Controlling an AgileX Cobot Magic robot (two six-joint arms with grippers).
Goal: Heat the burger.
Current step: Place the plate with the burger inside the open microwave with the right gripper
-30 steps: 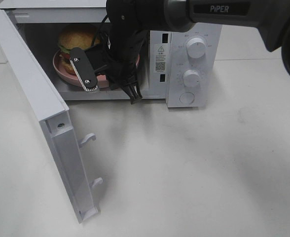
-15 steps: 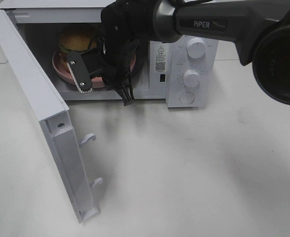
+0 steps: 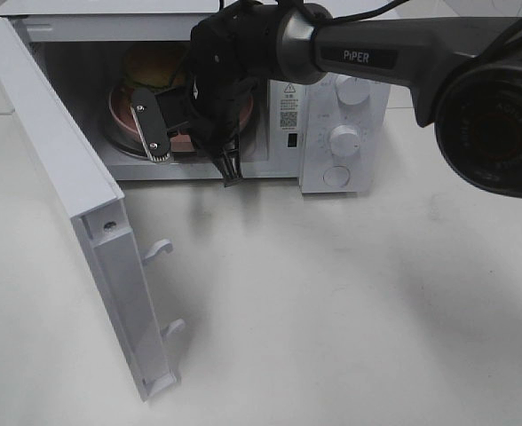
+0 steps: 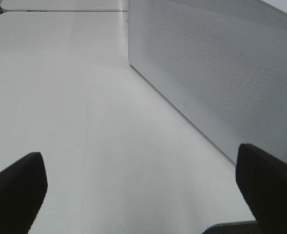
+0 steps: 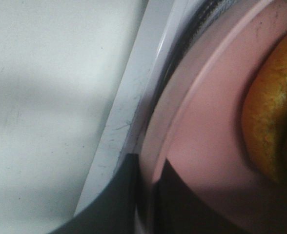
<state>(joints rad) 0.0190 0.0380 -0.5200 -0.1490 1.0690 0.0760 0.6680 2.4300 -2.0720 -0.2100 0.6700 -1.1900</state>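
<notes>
Found burger [image 3: 153, 66] inside microwave [image 3: 372, 155] cavity, towards back-left, sitting on pink plate [image 3: 119, 111]. Saw door [image 3: 61, 173] swung wide open on left of ext. high view, w/ two latch hooks [image 3: 159, 250] sticking out of its edge. Noted R arm [image 3: 376, 58] reaching across from right side into cavity, hiding part of plate and burger. Found R gripper [image 5: 146, 173] nearly closed, clamped on front rim of plate w/ one finger each side. Seen clearly in R wrist view, w/ tan bun edge just beyond on plate. Saw plate rim close to cavity's front sill [image 5: 129, 112]. Couldn't tell whether plate rested on cavity floor or hung lifted. Spotted black lower finger of R gripper hanging over sill. Noted two knobs [image 3: 354, 89] and round button [image 3: 336, 176] on control panel, right of cavity. Found L gripper [image 4: 142, 190] spread wide, nothing btwn fingertips, hanging above white table [image 4: 75, 107], near perforated white panel [image 4: 216, 73].
</notes>
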